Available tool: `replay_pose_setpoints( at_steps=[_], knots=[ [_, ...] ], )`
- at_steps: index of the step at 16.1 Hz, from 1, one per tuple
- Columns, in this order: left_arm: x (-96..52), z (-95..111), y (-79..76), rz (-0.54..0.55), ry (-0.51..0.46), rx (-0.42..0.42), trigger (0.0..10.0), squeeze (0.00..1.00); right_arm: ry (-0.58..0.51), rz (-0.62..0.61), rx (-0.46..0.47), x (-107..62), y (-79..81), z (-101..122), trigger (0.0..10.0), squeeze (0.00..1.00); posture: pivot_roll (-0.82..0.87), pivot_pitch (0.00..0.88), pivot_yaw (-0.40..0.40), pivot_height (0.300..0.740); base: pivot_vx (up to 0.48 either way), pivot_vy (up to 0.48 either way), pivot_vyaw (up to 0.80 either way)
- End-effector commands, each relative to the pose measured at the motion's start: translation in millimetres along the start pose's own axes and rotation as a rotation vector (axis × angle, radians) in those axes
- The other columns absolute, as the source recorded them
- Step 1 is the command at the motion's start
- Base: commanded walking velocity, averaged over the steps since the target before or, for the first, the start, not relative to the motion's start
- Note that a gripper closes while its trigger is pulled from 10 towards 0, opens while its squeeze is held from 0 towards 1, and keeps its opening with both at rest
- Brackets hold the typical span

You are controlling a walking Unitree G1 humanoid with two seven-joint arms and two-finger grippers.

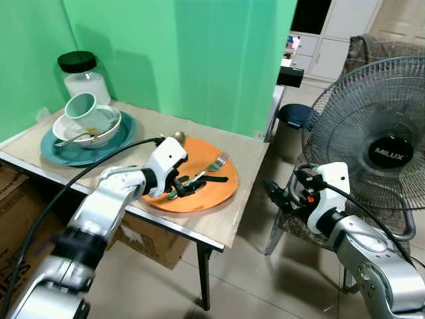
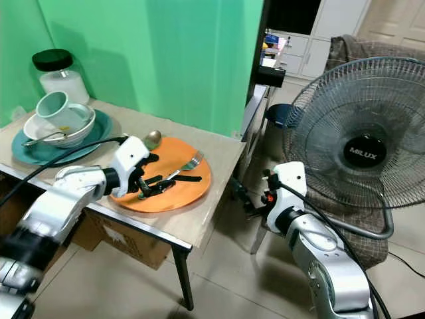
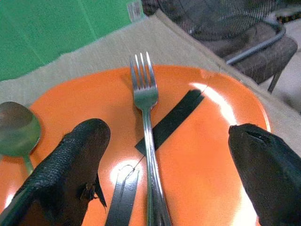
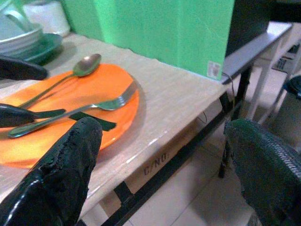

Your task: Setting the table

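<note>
Orange plate, mid-frame, holds fork and spoon; left gripper released over it, right gripper spread wide off-table.

On the table, the left end effector rests over the orange plate, fingers spread around the fork (tines toward the green wall). The right end effector hangs beyond the table's edge.

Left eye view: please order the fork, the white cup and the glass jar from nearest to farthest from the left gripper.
1. Fork: on the orange plate, between the left gripper's open jaws.
2. White cup: in the bowl, table's left end.
3. Glass jar: behind the cup, by the green wall.
</note>
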State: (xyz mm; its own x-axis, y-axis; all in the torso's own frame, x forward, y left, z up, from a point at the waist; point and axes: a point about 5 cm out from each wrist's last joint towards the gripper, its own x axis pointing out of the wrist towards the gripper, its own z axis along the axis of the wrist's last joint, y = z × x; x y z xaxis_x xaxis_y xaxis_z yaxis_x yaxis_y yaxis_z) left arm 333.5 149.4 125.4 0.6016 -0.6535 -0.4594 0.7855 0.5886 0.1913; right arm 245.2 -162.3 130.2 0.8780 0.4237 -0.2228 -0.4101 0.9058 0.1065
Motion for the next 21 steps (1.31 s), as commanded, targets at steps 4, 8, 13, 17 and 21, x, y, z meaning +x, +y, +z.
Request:
replay_pose_setpoints(
  at_steps=[4,8,13,17,21],
  knots=[
    [10.6,-7,19.5,-0.006,0.044,-0.044,10.0,0.00,0.027,0.094,-0.012,-4.7,7.6,2,10.0,0.00,0.05,0.000,-0.001,0.740,0.000,0.000,0.00],
    [22.3,-11,16.1,-0.041,0.079,-0.062,0.4,0.00,0.038,0.129,0.002,-3.9,13.8,3,10.0,0.00,0.04,0.000,0.002,0.740,0.000,0.000,0.00],
    [27.8,-17,11.9,-0.104,0.121,-0.058,0.0,0.00,0.057,0.151,0.022,-4.1,15.7,2,10.0,0.00,0.04,0.000,0.000,0.740,0.000,0.000,0.00],
    [30.0,-20,9.2,-0.129,0.158,-0.021,0.0,0.00,0.072,0.182,0.000,-4.7,16.7,1,10.0,0.00,0.05,0.000,-0.008,0.740,0.000,0.000,0.00],
    [27.7,-25,14.5,-0.083,0.225,0.029,0.0,0.00,0.081,0.182,-0.024,-5.6,11.4,1,10.0,0.00,0.05,0.000,-0.014,0.740,0.000,0.000,0.00]
  ],
)
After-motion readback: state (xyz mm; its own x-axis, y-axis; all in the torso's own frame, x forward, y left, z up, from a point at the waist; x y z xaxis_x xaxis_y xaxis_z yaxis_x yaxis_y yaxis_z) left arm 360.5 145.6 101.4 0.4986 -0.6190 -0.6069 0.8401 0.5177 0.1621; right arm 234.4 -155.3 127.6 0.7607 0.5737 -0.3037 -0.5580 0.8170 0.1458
